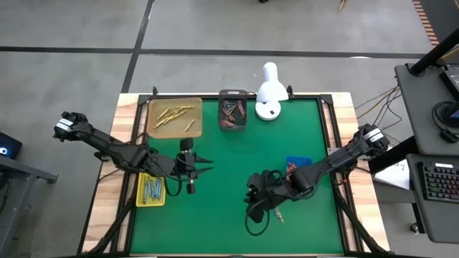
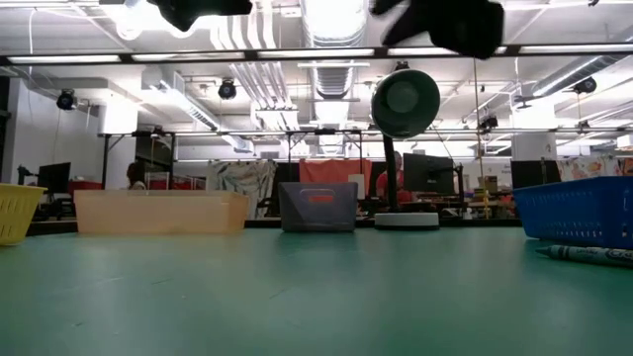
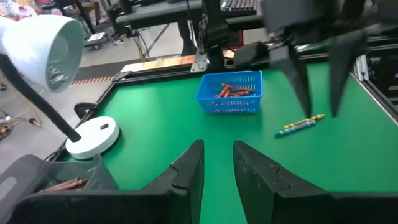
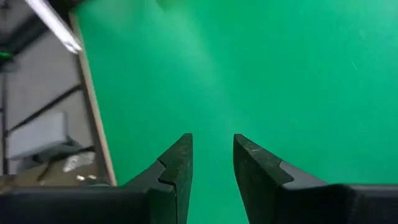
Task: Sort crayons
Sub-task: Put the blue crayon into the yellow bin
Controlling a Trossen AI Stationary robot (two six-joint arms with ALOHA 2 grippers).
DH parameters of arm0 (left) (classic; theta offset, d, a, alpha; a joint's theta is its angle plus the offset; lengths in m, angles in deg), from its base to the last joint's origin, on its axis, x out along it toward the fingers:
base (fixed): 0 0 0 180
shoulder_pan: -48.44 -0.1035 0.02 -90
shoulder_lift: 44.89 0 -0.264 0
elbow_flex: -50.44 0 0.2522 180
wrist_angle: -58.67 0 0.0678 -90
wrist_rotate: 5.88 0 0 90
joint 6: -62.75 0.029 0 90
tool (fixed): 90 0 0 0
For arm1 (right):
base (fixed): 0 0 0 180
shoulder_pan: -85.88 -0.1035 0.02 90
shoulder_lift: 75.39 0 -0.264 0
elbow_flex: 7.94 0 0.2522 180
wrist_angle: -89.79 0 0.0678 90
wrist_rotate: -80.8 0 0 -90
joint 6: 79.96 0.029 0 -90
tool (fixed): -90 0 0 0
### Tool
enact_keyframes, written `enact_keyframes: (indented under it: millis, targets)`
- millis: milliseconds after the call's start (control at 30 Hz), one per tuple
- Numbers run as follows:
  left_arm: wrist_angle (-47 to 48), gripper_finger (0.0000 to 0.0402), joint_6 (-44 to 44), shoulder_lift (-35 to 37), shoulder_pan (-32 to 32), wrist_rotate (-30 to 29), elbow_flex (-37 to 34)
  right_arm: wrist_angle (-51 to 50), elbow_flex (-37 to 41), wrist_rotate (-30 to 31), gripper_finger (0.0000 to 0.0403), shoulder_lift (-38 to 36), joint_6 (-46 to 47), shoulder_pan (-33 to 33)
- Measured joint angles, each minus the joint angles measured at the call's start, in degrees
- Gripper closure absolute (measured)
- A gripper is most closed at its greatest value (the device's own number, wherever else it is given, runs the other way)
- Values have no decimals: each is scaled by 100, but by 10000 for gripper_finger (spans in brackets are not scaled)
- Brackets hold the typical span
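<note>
**Right end effector beside the last two loose crayons on the green worktop**

Overhead, the right end effector [image 1: 259,203] sits well above the near-centre of the green worktop [image 1: 229,158]. Its own wrist view shows its two dark fingers [image 4: 177,163] apart by a narrow gap, with only bare green between them and nothing held. Two loose crayons [image 3: 301,124], one yellow and one teal in the left wrist view, lie flat side by side on the worktop just beside this end effector, on the side toward the blue tray [image 1: 299,164]; overhead they appear as a pale sliver [image 1: 278,216] by the gripper body. Their long axes run obliquely across the worktop, roughly parallel to the near face of the blue tray as seen from the left wrist. The crayons are absent from the right wrist view, so they lie off the line between the fingers; judged from this, the coming move calls for a shift toward one crayon and an alignment of the fingers across its long axis. The right arm is clearly the nearer. The left end effector [image 1: 192,169] hovers left of centre, near the yellow tray [image 1: 150,190], fingers [image 3: 189,165] narrowly parted and empty. Other crayons already lie in the tan tray [image 1: 174,117], the dark tray [image 1: 233,111], the yellow tray and the blue tray. A white desk lamp [image 1: 270,92] stands at the far edge.
</note>
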Motion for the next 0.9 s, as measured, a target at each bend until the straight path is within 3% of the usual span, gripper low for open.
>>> enact_keyframes:
  millis: [267,567,900]
  targets:
    - [185,333,137,23,169,163,-19,-1068,-158,-197,301,355,767,106]
    - [191,333,145,23,166,155,-19,-2437,-843,-673,301,1077,919,341]
    - [224,333,126,23,164,152,-19,-3614,-1412,-1638,300,1971,892,385]
